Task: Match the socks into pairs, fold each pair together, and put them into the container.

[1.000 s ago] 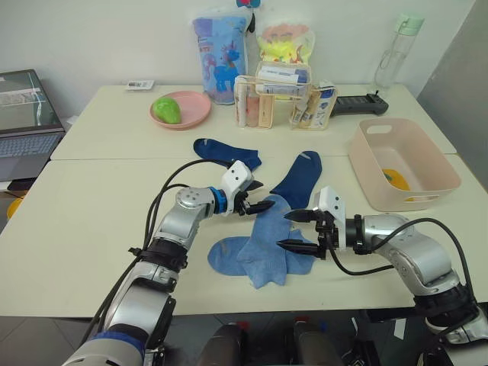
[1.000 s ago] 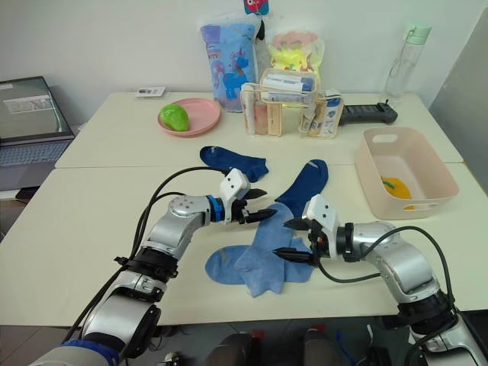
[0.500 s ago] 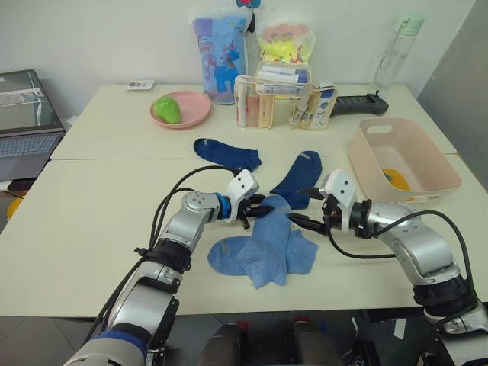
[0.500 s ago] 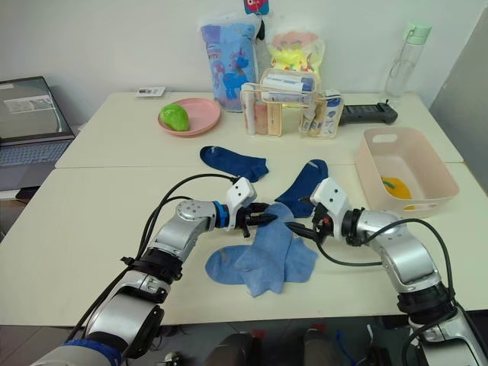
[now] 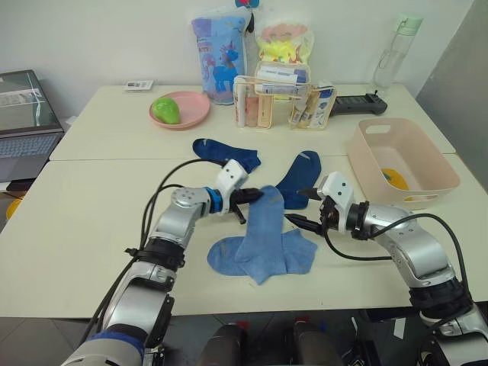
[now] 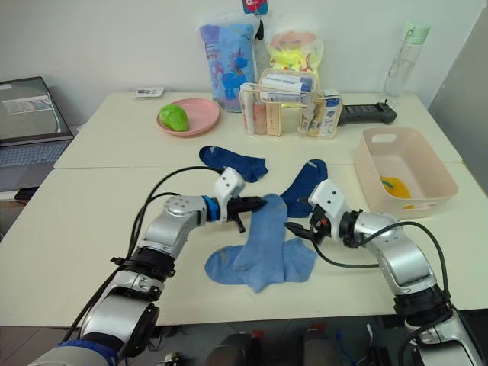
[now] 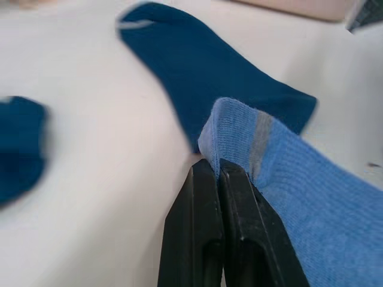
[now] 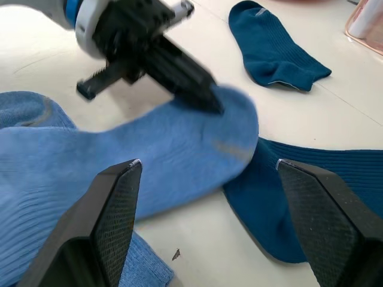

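The left end effector [image 5: 245, 197] is pinched tight on the toe end of one soft light blue knit sock [image 5: 263, 229]. It holds that end a little above the desk [image 5: 84, 221]. The rest of this sock slopes down toward the robot and lies over the second light blue sock [image 5: 229, 255], which is flat on the desk.

The right end effector [image 5: 303, 206] is wide open and holds nothing. It sits just beside the lifted sock, on the sock's right side, and points at it.

The lifted sock's long side runs from the held toe, toward the robot, down to the cuff near the front edge of the desk. The left arm already has the far end. I think the open right end effector is the nearer one to take the sock's middle or other end, so the two blue socks can be lined up and folded.

Two dark navy blue socks lie farther back. One navy sock [image 5: 226, 152] is behind the left end effector. The other navy sock [image 5: 299, 179] is just behind the right one.

The pale pink plastic tub [image 5: 402, 162] stands well to the right on the desk. Something yellow [image 5: 394, 178] lies inside it, maybe yellow socks, but I cannot tell for sure.
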